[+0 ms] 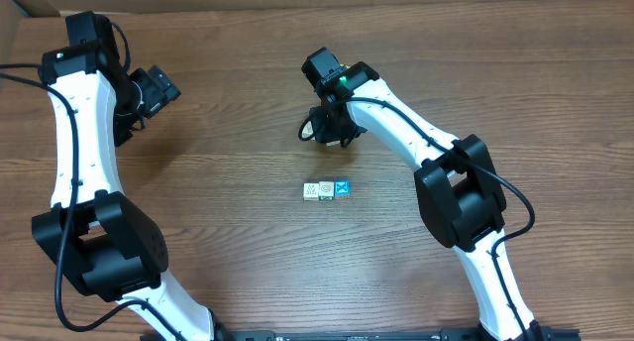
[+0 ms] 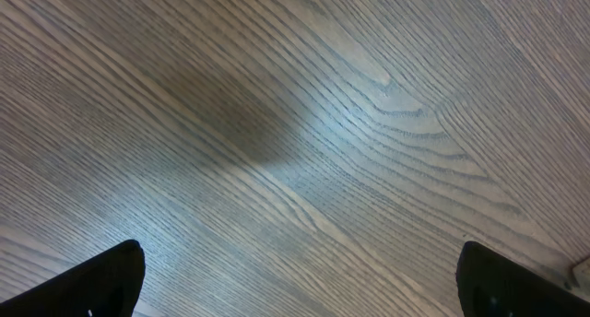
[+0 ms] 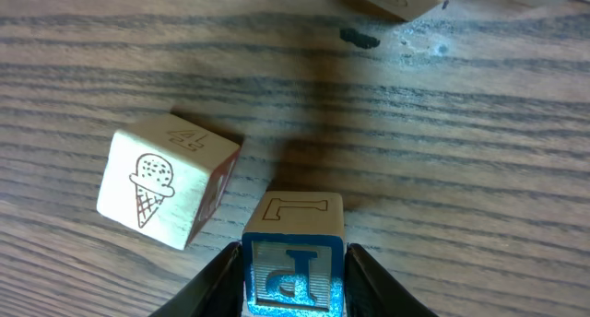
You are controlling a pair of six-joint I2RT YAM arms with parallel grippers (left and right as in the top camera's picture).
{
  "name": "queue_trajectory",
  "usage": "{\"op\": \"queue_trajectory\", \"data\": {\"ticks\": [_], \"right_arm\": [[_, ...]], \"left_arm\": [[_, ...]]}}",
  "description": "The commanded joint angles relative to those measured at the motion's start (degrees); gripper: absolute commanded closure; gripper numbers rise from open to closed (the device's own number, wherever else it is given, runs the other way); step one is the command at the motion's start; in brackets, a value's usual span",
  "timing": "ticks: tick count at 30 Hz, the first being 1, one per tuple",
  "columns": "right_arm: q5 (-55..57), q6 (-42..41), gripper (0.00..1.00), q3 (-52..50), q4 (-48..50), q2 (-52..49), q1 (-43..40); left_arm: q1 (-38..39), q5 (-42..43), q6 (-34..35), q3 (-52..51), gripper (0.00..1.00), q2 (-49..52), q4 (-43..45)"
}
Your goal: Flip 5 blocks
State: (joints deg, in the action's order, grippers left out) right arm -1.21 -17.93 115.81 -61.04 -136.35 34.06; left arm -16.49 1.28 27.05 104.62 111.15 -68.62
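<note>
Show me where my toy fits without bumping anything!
Bare wood: between the left gripper and the row of three blocks, and in front of it. Crowded: around the right gripper, gripping the blue P block beside the ice-cream block.

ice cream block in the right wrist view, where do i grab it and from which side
Come from above and pinch the ice cream block on its ice cream face and the opposite one. It sits flat but skewed, so turn the wrist to match; its reddish side is close to the blue-faced block in the right gripper.

a "4" tops the ice-cream block [image 3: 171, 183]; the blue block [image 3: 293, 252] shows "l" and "p".
</note>
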Motion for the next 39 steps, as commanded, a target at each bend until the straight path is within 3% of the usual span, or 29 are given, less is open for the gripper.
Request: {"op": "queue_trajectory", "data": {"ticks": [1, 9, 15, 26, 39], "right_arm": [[0.50, 0.09, 0.66, 0.63, -0.94, 3.13, 0.07], [-0.42, -0.55, 0.67, 1.38, -5.68, 13.51, 4.13], [-1.84, -7.23, 0.66, 0.31, -7.63, 14.62, 9.40], [6.38, -20.35, 0.66, -13.18, 3.82, 14.08, 19.17], [9.35, -21.33, 0.66, -21.68, 13.22, 13.75, 19.87]], "left_arm": [[0.44, -0.22, -0.22, 0.87, 0.00, -0.61, -0.02], [0.44, -0.22, -0.22, 0.87, 0.00, -0.63, -0.02], [0.44, -0.22, -0.22, 0.87, 0.00, -0.61, -0.02], [0.44, -0.22, -0.22, 0.87, 0.00, -0.63, -0.02], [0.44, -0.22, -0.22, 0.87, 0.00, -0.61, -0.02]]}}
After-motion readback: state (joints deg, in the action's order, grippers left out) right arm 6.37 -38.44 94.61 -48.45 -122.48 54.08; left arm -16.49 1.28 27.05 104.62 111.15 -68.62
